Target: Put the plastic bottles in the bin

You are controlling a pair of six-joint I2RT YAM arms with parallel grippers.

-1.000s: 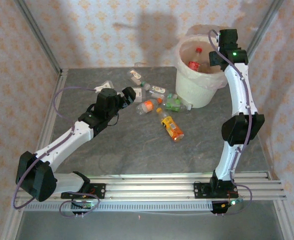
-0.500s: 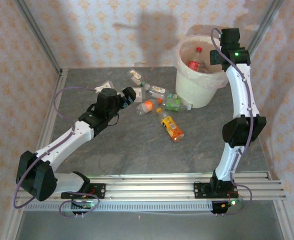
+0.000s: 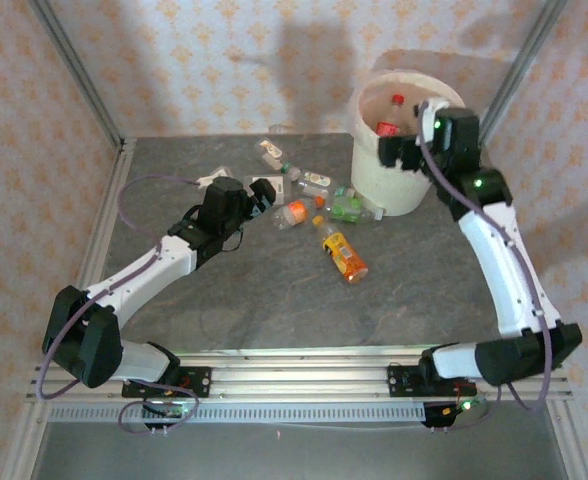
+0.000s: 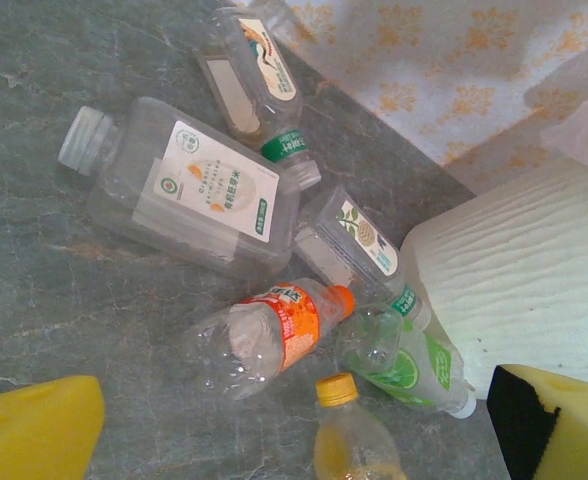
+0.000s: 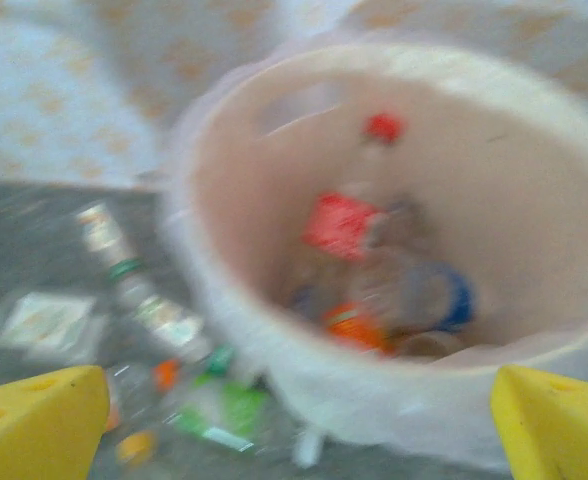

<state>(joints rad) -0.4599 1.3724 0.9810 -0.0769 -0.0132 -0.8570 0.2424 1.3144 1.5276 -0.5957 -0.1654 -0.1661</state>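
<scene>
While the grey worktop (image 3: 274,300) and the white bin (image 3: 399,195) at its far right sit as they did a second ago, the right arm (image 3: 501,260) has swung down. Its elbow, then raised beside the bin, now lies low by the near rail. The right gripper (image 3: 394,152) has come from the right side of the rim to the near rim and looks into the bin, jaws wide apart with nothing between them; the wrist view is blurred. The left arm (image 3: 144,272) has edged slightly toward the loose plastic bottles (image 3: 316,183). The left gripper (image 3: 264,192) is just beside them, jaws fully spread and empty. Inside the bin lies a red-labelled bottle (image 3: 387,127) with a red cap, beside others too indistinct to describe. Unmoved on the worktop near the bin's base are a white-labelled bottle (image 4: 189,190), an orange-labelled bottle (image 4: 274,335) and a green-labelled bottle (image 4: 409,365). A yellow-capped bottle (image 3: 341,252) lies nearest the arms.
</scene>
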